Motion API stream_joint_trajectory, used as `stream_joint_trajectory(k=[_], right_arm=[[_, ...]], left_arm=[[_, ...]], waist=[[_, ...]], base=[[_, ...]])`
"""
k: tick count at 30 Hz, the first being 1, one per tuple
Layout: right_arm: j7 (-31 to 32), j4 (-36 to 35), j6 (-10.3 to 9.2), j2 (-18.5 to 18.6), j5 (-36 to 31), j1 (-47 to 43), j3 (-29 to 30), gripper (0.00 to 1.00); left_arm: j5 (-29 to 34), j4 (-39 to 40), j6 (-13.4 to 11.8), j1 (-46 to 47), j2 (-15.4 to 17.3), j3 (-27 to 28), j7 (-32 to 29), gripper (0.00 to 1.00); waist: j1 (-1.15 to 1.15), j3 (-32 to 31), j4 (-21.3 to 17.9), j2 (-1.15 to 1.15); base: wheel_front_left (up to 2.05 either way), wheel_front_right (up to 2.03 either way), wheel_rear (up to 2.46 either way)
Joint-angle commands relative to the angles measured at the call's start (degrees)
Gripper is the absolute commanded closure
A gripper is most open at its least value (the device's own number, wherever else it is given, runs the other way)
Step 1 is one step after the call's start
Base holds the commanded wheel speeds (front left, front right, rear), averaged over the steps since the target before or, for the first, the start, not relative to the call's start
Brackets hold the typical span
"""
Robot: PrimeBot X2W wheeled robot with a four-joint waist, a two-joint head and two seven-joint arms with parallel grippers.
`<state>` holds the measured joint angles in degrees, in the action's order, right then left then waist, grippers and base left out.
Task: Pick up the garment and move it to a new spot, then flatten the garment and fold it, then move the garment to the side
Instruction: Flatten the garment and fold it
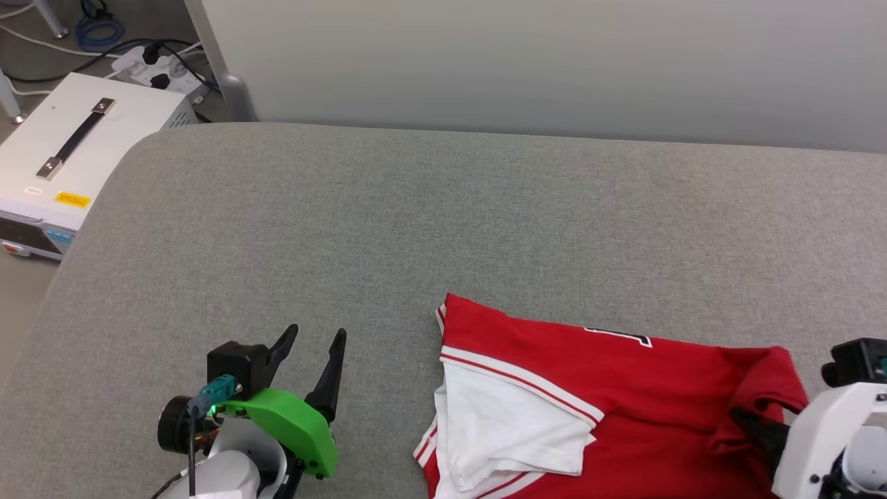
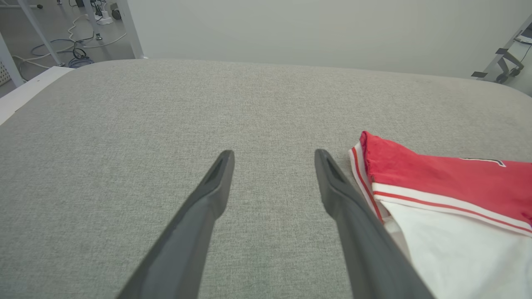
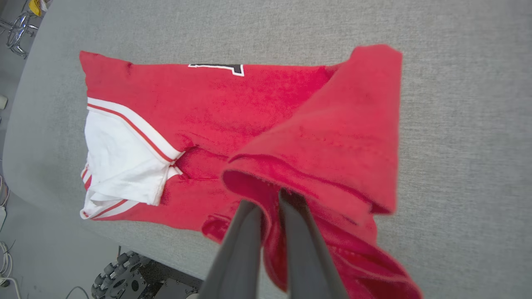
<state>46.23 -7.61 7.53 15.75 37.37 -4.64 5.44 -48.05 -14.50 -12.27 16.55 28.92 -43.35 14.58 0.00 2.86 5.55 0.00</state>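
The garment [image 1: 624, 388] is a red shirt with a white sleeve and striped trim, lying partly folded at the near right of the grey table [image 1: 443, 222]. A bit of black print shows at its far edge. My right gripper [image 3: 268, 199] is shut on the garment's red hem, lifting that end so it drapes over the fingers; it sits at the lower right in the head view [image 1: 745, 419]. My left gripper [image 1: 315, 339] stands open over bare cloth, left of the garment [image 2: 449, 195]. Nothing lies between the fingers of the left gripper [image 2: 274, 160].
A white box with a black handle [image 1: 76, 152] stands on the floor beyond the table's left edge, with cables and a power strip [image 1: 156, 66] behind it. A pale wall panel [image 1: 554, 62] runs along the table's far edge. The robot's wheeled base [image 3: 120, 278] shows below the near edge.
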Motion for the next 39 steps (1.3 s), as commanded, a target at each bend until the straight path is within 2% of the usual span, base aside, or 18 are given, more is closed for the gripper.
stream_joint_trajectory(k=[1, 6, 13, 16, 23, 34, 35, 36, 39], right_arm=[[0.6, -1.0, -0.04, -1.2, 0.4, 0.1, -0.9, 1.0], [2.6, -3.1, -0.04, -6.2, 0.9, 2.5, -4.5, 1.0], [3.0, -1.4, -0.04, -12.2, 1.3, 7.0, -9.0, 1.0], [2.4, 0.9, -0.04, -12.8, 2.0, 8.5, -10.9, 1.0], [-3.4, 8.6, -0.04, -12.9, 4.8, 11.2, -17.3, 1.0], [-11.8, 19.9, -0.04, -12.9, 7.2, 16.8, -22.7, 1.0], [-12.6, 21.1, -0.04, -12.9, 7.5, 17.4, -23.1, 0.83], [-13.1, 22.0, -0.04, -12.9, 7.7, 17.7, -23.5, 0.0], [-14.0, 23.5, -0.04, -12.9, 9.7, 18.8, -26.1, 0.0]], left_arm=[[0.0, -0.2, 0.4, -1.0, -0.4, 0.3, 0.3, 0.0], [0.2, -0.5, 0.6, -1.1, -1.0, 0.7, 0.3, 0.0], [0.3, -1.0, 0.9, -1.4, -1.0, 1.9, 0.4, 0.0], [0.4, -1.3, 1.1, -1.5, -1.1, 2.1, 0.4, 0.0], [0.6, -1.8, 1.6, -1.6, -1.5, 2.3, 0.4, 0.0], [0.9, -2.1, 1.8, -1.2, -2.3, 2.4, 0.4, 0.0], [1.0, -2.2, 1.9, -1.1, -2.4, 2.4, 0.4, 0.0], [1.0, -2.3, 1.9, -1.1, -2.5, 2.4, 0.4, 0.0], [1.0, -2.7, 2.1, -1.0, -2.7, 2.4, 0.4, 0.0]], waist=[[0.0, 0.0, 0.1, 0.0], [0.0, -0.1, 0.9, 0.0], [0.0, -0.2, 2.0, 0.0], [0.0, -0.5, 2.6, 0.0], [0.0, -0.8, 3.9, 0.0], [0.0, 1.2, 5.8, 0.0], [0.0, 1.3, 5.9, 0.0], [0.0, 1.3, 6.0, 0.0], [0.0, 1.2, 6.1, 0.0]], base=[[0.0, 0.0, 0.0], [0.0, 0.0, 0.0], [0.0, 0.0, 0.0], [0.0, 0.0, 0.0], [0.0, 0.0, 0.0], [0.0, 0.0, 0.0], [0.0, 0.0, 0.0], [0.0, 0.0, 0.0], [0.0, 0.0, 0.0]])
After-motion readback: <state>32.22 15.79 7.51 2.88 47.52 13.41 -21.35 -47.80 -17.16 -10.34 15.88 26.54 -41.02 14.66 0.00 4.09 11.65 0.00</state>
